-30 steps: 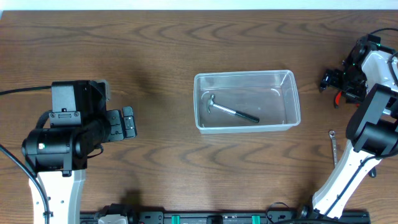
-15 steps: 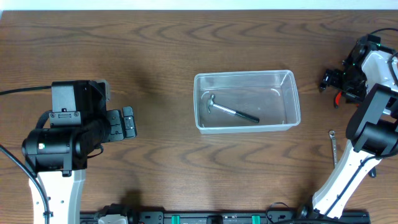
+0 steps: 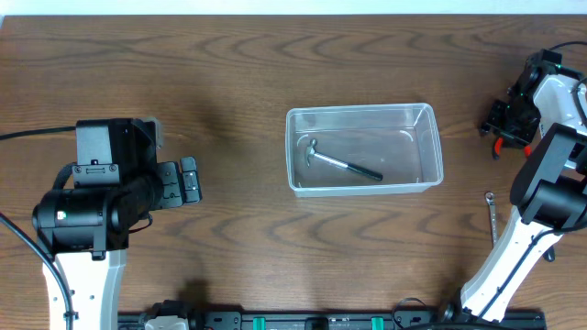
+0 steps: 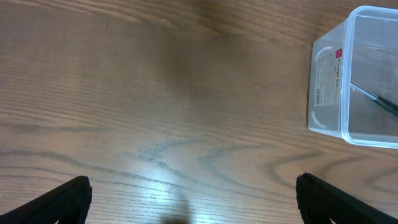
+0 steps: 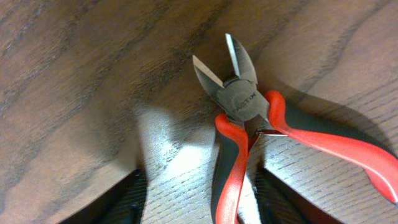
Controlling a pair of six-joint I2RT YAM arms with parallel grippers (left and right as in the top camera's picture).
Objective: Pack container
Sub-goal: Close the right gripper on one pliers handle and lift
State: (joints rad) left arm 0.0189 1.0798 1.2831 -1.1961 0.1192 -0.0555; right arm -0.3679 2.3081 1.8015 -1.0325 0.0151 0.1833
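**A:** From overhead, where is the container?

**B:** The container [image 3: 365,148] stands mid-table on the wooden table [image 3: 229,73], long side running left to right. A hammer [image 3: 344,165] lies inside it. The left gripper [image 3: 188,180] hovers well off to its left. The right gripper [image 3: 502,124] is well off to its right, near the table's edge. A small wrench [image 3: 492,211] lies on the wood closer to the right arm's base.

**A:** And the left wrist camera?

**B:** Its fingertips [image 4: 62,199] sit in the two bottom corners, spread wide, with bare wood between them. The container's end shows at the upper right, a label on its wall.

**A:** The right wrist?

**B:** Red-handled cutters [image 5: 249,115] lie flat on the table, blades parted. The fingers [image 5: 127,199] are apart and straddle one handle, while the other handle lies outside them. I cannot tell whether either finger touches it.
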